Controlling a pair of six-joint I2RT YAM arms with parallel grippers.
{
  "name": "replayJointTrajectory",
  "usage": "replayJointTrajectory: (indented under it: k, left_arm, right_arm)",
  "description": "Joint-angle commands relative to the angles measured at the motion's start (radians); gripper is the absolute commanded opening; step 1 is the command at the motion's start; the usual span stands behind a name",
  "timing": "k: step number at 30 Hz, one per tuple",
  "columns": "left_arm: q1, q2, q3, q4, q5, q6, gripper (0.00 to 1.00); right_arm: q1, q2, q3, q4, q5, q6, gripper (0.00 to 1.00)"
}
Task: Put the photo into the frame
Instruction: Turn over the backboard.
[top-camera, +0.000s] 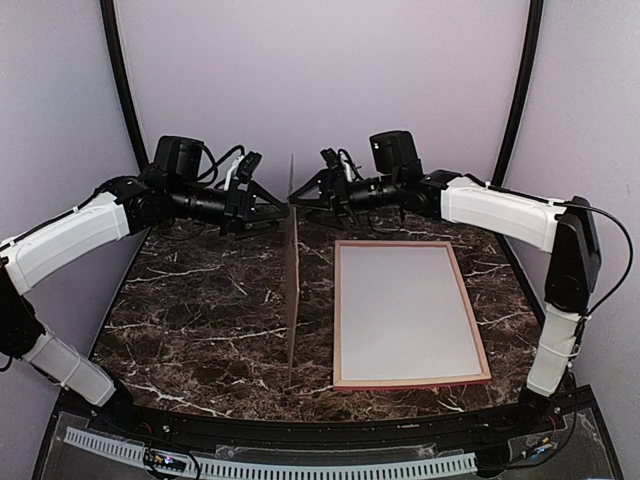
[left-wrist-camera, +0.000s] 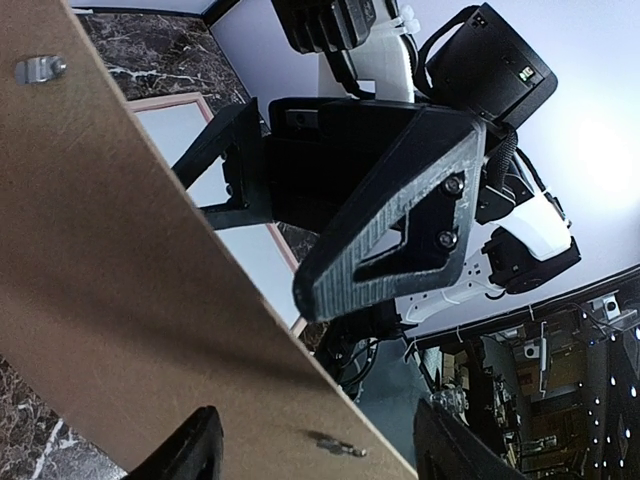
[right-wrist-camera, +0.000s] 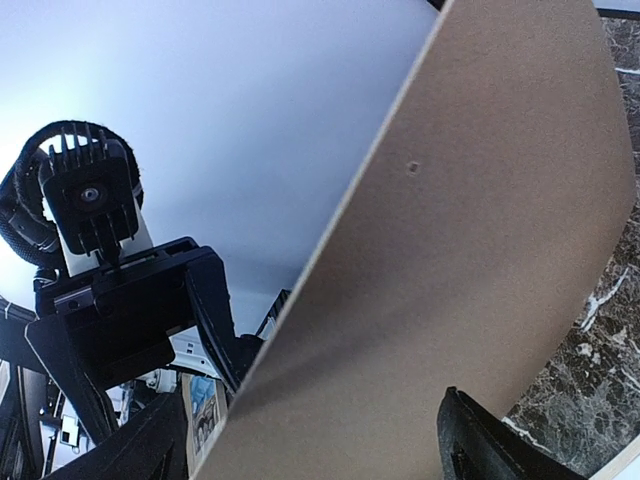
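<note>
Fingers (left-wrist-camera: 190, 448) of the left gripper (left-wrist-camera: 315, 455) sit closest to the wrist lens: two black tips at the bottom edge, spread wide. One edge of a brown backing panel (left-wrist-camera: 120, 260) runs between them. The tip on the panel's side overlaps its face, contact uncertain; the other tip stands clear. Small metal clips (left-wrist-camera: 40, 68) dot the panel.

Right gripper (right-wrist-camera: 315, 450) shows the same posture mirrored. Its fingers (right-wrist-camera: 480, 440) are spread and the panel's edge passes between them. One tip is against or just off the board, the other apart from it.

Overhead:
- Left arm (top-camera: 70, 235) rises from its base at lower left. White forearm slopes up toward centre, wrist roughly level, gripper pointing right.
- Right arm (top-camera: 500, 210) has an upright link at the right edge and a bent elbow. Forearm runs level to the left, gripper pointing left.
- Both grippers meet nose to nose across the far upper end of the panel.

From above the panel stands on its long edge, upright and nearly edge-on, running near-to-far across the middle of the marble table (top-camera: 200, 320).

Frame (top-camera: 410, 381) lies flat on the table, right of the panel, near it but apart. Rails are pale wood, with pink-red along the near rail. A pale sheet (top-camera: 405, 305) fills its opening.

Obstructions — the panel walls the left arm off from the frame and blocks much of each wrist view. In the left wrist view the right gripper's black body looms just beyond the panel.
</note>
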Motion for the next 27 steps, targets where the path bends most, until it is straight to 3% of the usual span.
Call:
replayJointTrajectory:
  k: [1,11,16,22,27]
  left_arm:
    - [-0.006,0.002,0.013,0.042,0.034,-0.004,0.68]
    - [-0.006,-0.022,-0.009,-0.003,-0.017,0.033,0.68]
    - [-0.006,-0.057,-0.084,-0.057,-0.166,0.06,0.68]
    - [-0.006,-0.085,-0.252,-0.03,-0.311,0.05,0.68]
    - [-0.005,-0.091,-0.481,0.103,-0.429,-0.041,0.68]
  right_arm:
    - [0.014,-0.001,0.028,-0.012,0.009,-0.018,0.86]
    - [0.004,-0.011,0.014,-0.169,0.104,-0.116,0.65]
    - [-0.013,-0.015,-0.033,-0.187,0.125,-0.135,0.54]
    - [-0.029,-0.005,-0.073,-0.198,0.14,-0.165,0.48]
    - [-0.04,0.035,-0.165,-0.102,0.102,-0.14,0.4]
